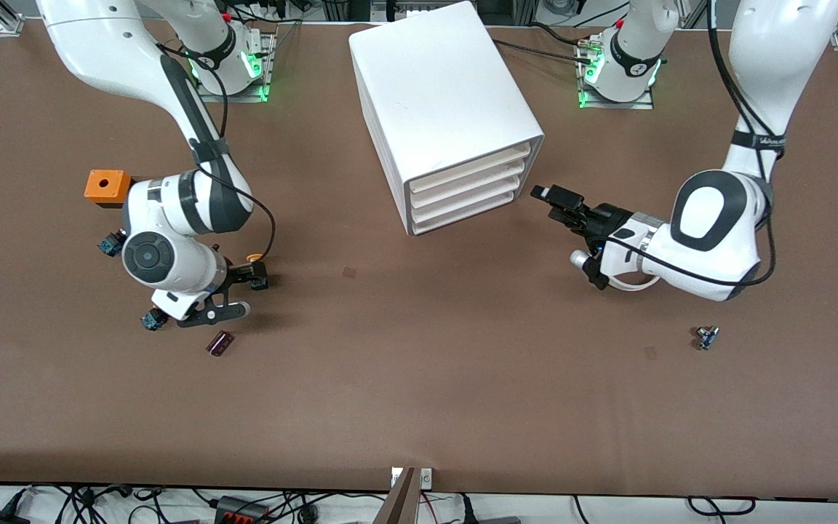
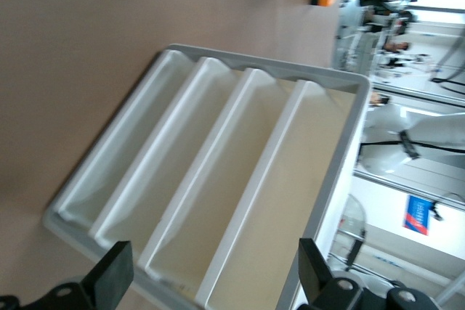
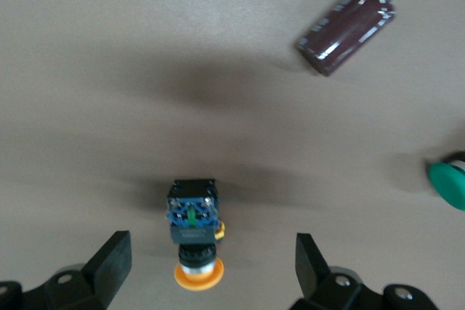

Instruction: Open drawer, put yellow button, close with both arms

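Yellow button lies below the open right end effector's fingers.

The open right gripper is hanging straight over the small yellow-capped push button, bare brown table lying either side; a dark maroon cylinder capacitor is sitting nearby.

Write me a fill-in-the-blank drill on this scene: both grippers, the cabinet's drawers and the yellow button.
1. The right gripper hangs open over the ____ button.
2. The left gripper is open and faces the front of the white ____.
3. All four drawers, the top drawer included, are ____.
4. A dark red capacitor lies ____ to the front camera than the orange box.

Missing words: yellow; cabinet; closed; nearer
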Controlling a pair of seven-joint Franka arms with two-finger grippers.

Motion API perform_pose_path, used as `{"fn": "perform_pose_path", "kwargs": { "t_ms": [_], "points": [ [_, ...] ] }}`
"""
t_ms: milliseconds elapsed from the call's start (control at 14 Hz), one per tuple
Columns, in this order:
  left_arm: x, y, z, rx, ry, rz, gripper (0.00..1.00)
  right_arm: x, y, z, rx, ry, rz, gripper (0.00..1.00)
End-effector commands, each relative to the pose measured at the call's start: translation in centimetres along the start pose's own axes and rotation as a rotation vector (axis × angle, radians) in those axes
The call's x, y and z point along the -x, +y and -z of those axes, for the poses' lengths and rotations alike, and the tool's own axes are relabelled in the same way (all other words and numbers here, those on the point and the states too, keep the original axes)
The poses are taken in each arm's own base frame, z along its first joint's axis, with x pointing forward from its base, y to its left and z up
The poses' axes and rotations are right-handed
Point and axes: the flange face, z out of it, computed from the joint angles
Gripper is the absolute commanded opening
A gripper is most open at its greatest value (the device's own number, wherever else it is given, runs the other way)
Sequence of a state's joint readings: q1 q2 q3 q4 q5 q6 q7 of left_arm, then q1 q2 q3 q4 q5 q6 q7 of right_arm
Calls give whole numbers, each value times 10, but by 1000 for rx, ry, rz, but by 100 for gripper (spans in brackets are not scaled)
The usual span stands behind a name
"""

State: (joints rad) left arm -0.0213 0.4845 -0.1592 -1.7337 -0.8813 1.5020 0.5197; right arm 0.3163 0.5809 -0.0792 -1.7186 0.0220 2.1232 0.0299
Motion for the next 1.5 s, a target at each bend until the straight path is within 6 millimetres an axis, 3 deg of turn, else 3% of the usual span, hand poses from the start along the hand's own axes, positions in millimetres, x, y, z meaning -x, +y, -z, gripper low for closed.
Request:
{"fn": "perform_pose_path", "kwargs": {
  "t_ms": [0,143,286,500,714,929,1143,1286,1429],
  "points": [
    [7,-9,-24,55,43,-74,99,-5,-13,-17,-1,4,-1,100],
    [4,-1,-51,64,16,-122,88,-1,-11,-26,1,-22,-2,100],
    [9,0,-68,75,-6,-126,85,4,-14,-32,4,-47,7,100],
    [13,-7,-74,97,-4,-193,84,5,-15,-40,8,-59,14,100],
    [20,-19,-91,153,9,-230,77,6,-14,-52,10,-79,5,100],
    [26,-25,-107,192,7,-236,62,9,-15,-57,11,-92,6,100],
    [27,-24,-120,198,-11,-270,29,12,-20,-60,12,-100,16,100],
    [24,-23,-112,197,-1,-278,4,13,-23,-61,13,-103,21,79],
    [18,-22,-106,188,11,-287,0,13,-24,-64,14,-107,23,63]
  ]
}}
